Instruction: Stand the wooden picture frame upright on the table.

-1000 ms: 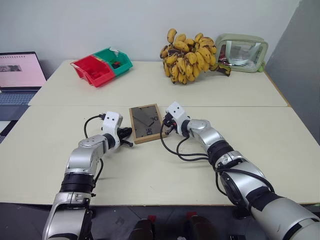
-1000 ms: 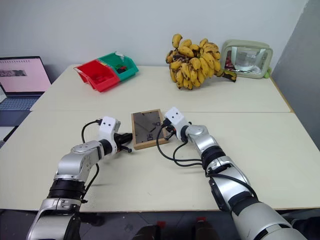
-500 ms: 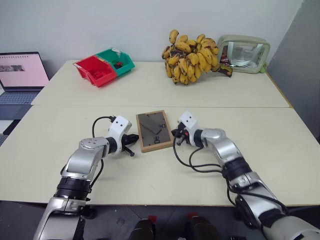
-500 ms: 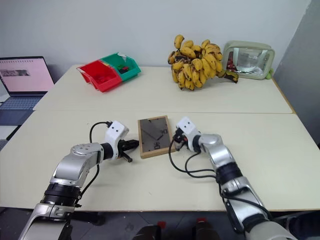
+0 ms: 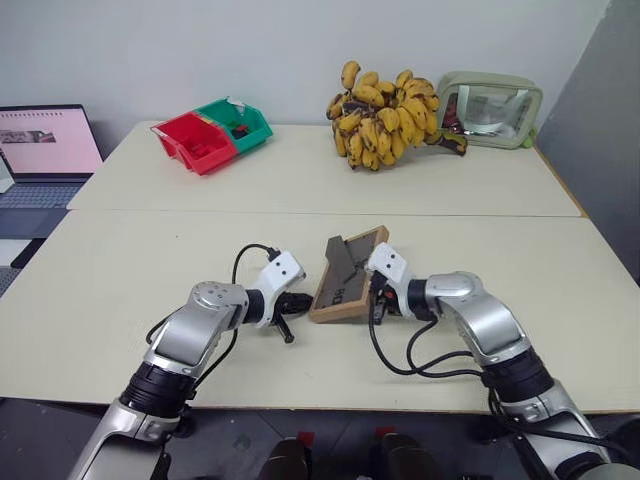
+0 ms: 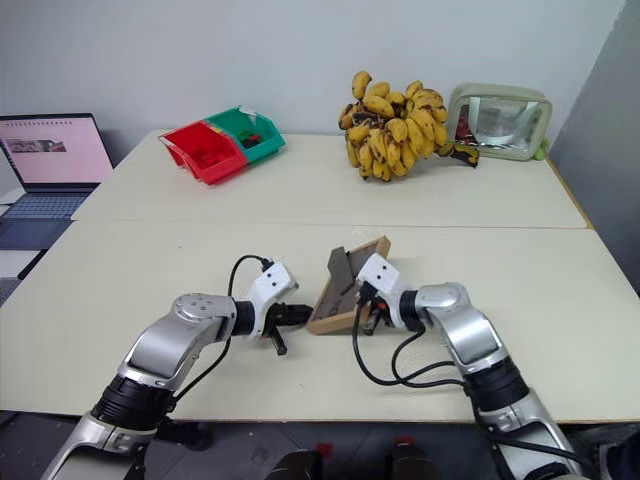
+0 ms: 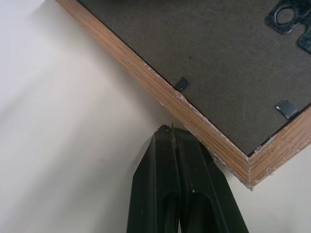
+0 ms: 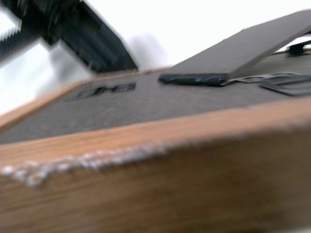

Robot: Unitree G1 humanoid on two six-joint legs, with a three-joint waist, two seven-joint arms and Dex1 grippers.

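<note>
The wooden picture frame (image 5: 345,282) rests on the table (image 5: 150,270) near its front edge, tipped at an angle. Its dark back (image 7: 218,58) faces up and its fold-out stand (image 8: 243,53) sticks out. My left gripper (image 5: 300,302) is shut, and its fingertips (image 7: 171,131) touch the frame's light-wood edge from the left. My right gripper (image 5: 378,300) presses close against the frame's right side, shut; the wood edge (image 8: 170,184) sits right in front of its camera.
At the table's far side stand a red bin (image 5: 195,140) and a green bin (image 5: 240,120), a big bunch of bananas (image 5: 385,105) and a pale green case (image 5: 490,105). A laptop (image 5: 40,150) stands off to the left. A seam (image 5: 150,210) crosses the tabletop.
The frame lay flat and farther out; now it is nearer the front edge, turned and tipped up. Both grippers have drawn back toward me and closed in on it.
</note>
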